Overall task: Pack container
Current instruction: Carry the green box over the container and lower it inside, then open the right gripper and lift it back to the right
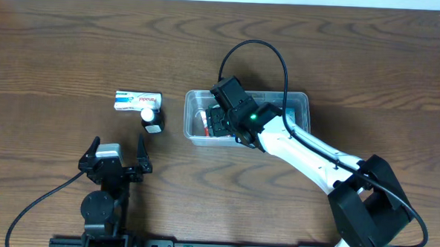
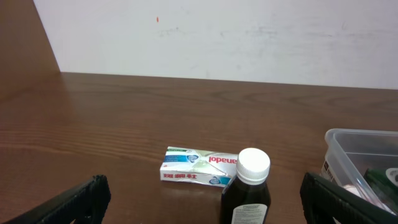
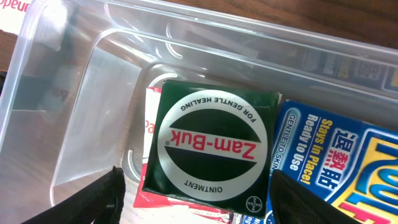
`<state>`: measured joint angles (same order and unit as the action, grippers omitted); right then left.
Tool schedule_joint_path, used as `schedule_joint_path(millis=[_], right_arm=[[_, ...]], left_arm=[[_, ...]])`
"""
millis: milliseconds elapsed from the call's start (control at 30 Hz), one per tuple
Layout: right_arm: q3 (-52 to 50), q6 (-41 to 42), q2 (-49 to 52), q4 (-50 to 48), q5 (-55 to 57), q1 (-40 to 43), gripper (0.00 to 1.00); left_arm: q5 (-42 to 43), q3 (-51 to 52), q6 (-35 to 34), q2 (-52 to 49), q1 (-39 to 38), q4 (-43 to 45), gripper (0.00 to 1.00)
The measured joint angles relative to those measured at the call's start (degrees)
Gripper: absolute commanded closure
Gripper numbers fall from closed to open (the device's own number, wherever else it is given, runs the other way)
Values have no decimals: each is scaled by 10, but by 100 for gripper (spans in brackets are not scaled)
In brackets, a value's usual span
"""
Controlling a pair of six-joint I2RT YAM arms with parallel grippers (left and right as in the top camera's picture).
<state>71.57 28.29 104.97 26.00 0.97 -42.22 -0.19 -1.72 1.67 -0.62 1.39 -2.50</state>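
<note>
Overhead: the container (image 1: 299,98) lies mid-table, its long axis left-to-right. The right gripper (image 1: 216,125) dips into its left end, while the left gripper (image 1: 118,145) sits well to its left.

Left wrist: jaws spread; the bottle (image 2: 247,193) and Panadol box (image 2: 199,167) lie left of the container.

Right wrist: jaws spread, astride the Zam-Buk box (image 3: 211,146) inside it.

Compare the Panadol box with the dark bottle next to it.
The Panadol box lies flat on its side, while the bottle stands upright. The Panadol box is white with coloured print, while the bottle is dark with a white cap. Both rest on the table, close together, outside the container.
</note>
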Motion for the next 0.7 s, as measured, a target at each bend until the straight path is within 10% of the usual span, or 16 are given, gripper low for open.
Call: schedule_joint_path(millis=[400, 700], right_arm=[[0, -3, -16, 10, -2, 0, 19], [2, -7, -218, 71, 92, 38, 1]], left_arm=[[0, 0, 0, 0, 0, 0, 2], [0, 0, 0, 0, 0, 0, 2]])
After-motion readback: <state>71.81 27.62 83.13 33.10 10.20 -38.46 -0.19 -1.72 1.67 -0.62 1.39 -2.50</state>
